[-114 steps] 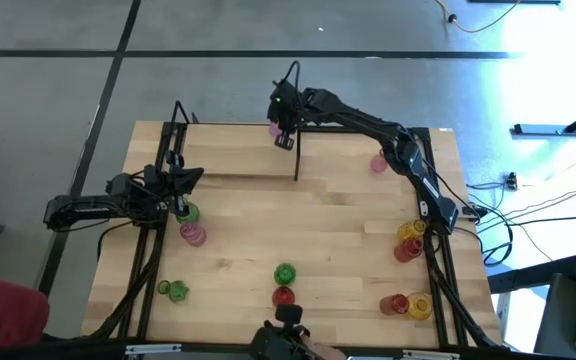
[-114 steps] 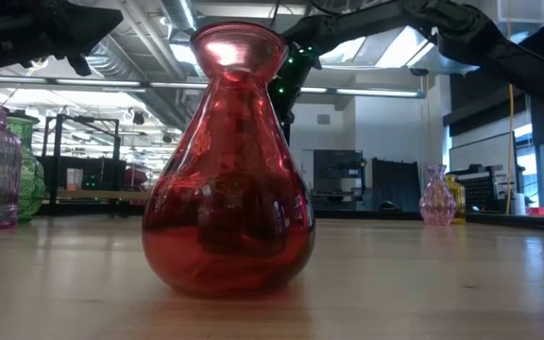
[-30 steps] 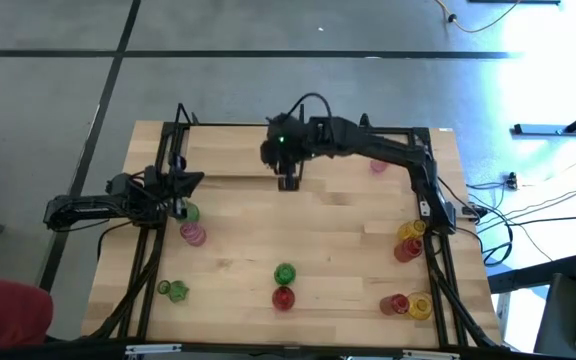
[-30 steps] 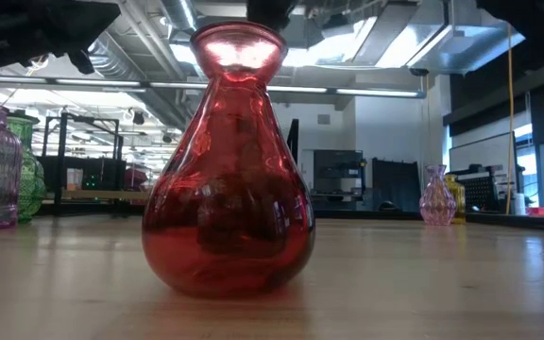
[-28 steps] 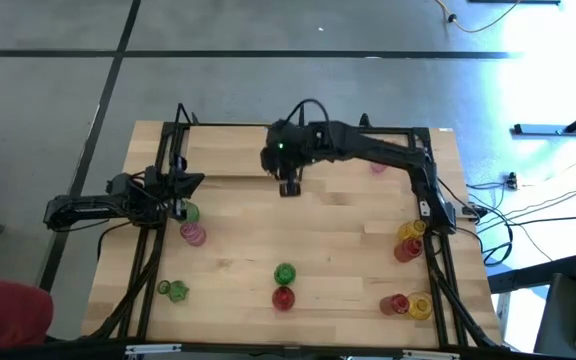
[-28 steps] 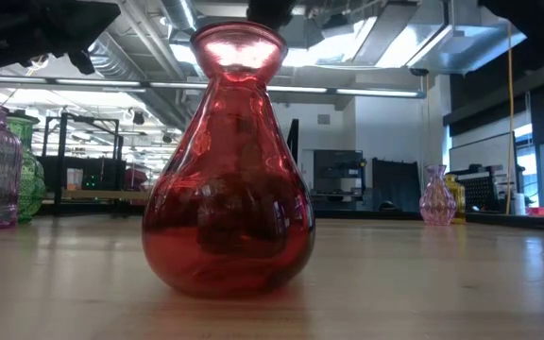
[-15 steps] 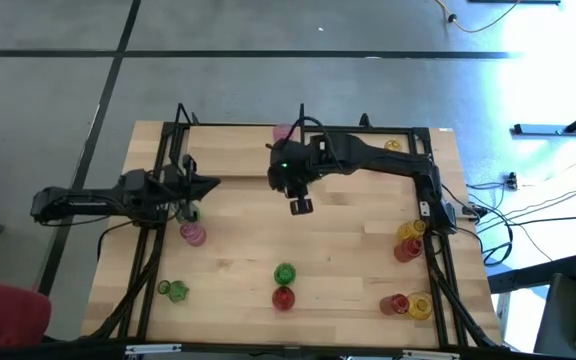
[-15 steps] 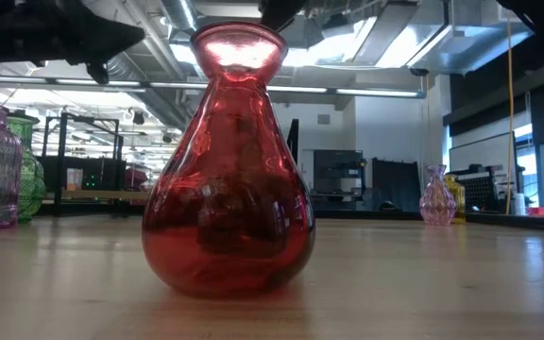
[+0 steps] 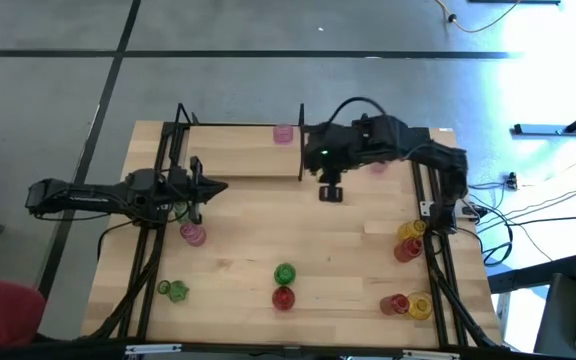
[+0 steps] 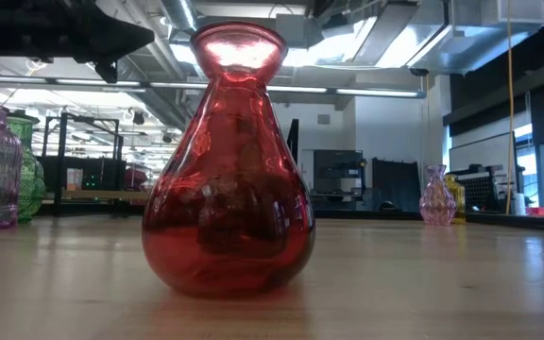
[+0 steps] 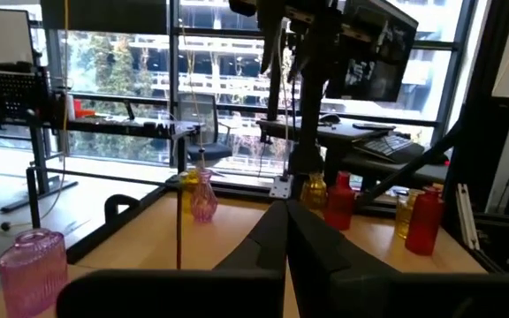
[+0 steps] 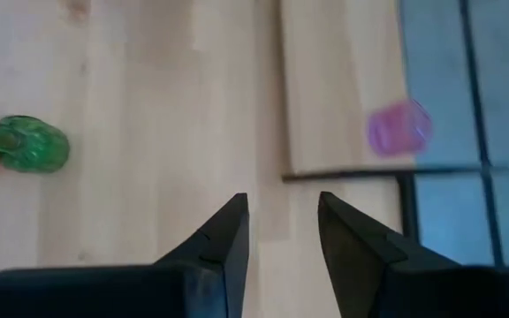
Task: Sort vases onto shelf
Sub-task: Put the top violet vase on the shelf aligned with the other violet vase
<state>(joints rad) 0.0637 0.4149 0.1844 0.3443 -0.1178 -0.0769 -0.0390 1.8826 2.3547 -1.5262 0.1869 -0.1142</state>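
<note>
Right claw (image 9: 329, 193) hangs over the bare wood just past the shelf's black divider, toward 3 o'clock from it, fingers (image 12: 222, 240) parted with nothing between them. Its wrist view looks at a slant mostly over the bare tabletop, with the shelf (image 12: 334, 97) at upper right, where one pink vase (image 12: 398, 126) stands at the far edge; in the high view that pink vase (image 9: 284, 133) sits at 12 o'clock on the tabletop (image 9: 348, 260), just beside the divider. Left claw (image 9: 215, 187) reaches in from 9 o'clock, fingers (image 11: 277, 238) pressed together and holding nothing, its tip over the near edge of the shelf (image 9: 233, 160).

Below the left arm a second pink vase (image 9: 194, 234) stands on the tabletop, with a green one partly hidden under the arm just beside it. Another green vase (image 9: 176, 291) is at 7 o'clock. At 6 o'clock a green vase (image 9: 285, 273) touches a red vase (image 9: 283, 296); the low view is filled by that red vase (image 10: 229, 170). Red and yellow vases cluster at 4 o'clock (image 9: 409, 241) and 5 o'clock (image 9: 408, 304). One more pink vase is partly covered by the right arm at 2 o'clock.
</note>
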